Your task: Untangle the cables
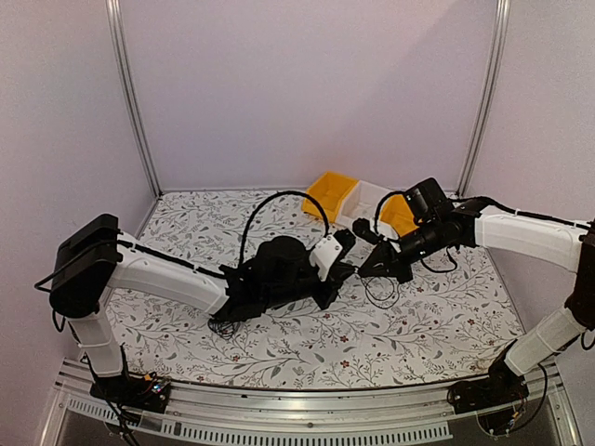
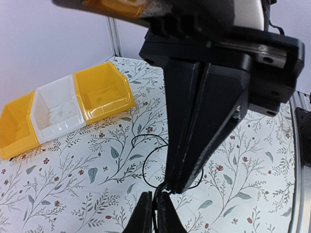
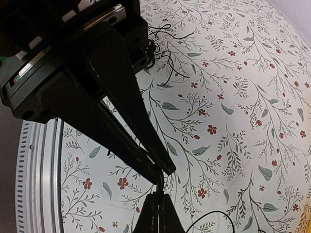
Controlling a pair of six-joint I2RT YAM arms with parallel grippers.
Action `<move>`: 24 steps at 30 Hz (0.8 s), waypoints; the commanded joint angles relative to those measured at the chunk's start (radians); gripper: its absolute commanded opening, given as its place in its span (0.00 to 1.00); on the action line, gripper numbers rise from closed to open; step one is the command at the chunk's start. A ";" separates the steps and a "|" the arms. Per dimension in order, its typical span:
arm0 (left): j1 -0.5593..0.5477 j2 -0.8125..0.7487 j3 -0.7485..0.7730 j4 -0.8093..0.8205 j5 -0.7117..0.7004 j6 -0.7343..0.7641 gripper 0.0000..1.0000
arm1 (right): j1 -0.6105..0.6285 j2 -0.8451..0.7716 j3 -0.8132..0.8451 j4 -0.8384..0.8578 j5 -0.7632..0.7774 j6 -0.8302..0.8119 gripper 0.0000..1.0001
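Three bins (image 2: 53, 109) abreast; left hand (image 2: 155, 198), right hand (image 3: 158, 196) each seemingly pinching cables (image 2: 147, 167).

Floral table (image 1: 279, 348) (bins (image 1: 333, 191), cables (image 1: 223, 327) atop)

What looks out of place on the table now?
Only the cables stand out: thin black wires lie in loose clumps on the table, one by the left arm, one loop beneath the left end effector and right end effector, both shut on a strand. Nothing looks spilled or broken.
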 commanded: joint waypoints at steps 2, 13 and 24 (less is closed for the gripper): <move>0.026 0.004 0.007 0.004 -0.116 -0.056 0.00 | 0.008 -0.032 -0.017 -0.013 -0.049 -0.009 0.00; 0.059 0.010 -0.040 0.111 0.219 -0.015 0.00 | -0.003 -0.061 -0.019 -0.026 -0.109 -0.024 0.16; 0.058 0.012 -0.049 0.121 0.284 0.005 0.00 | -0.033 -0.038 0.004 -0.032 -0.090 -0.027 0.19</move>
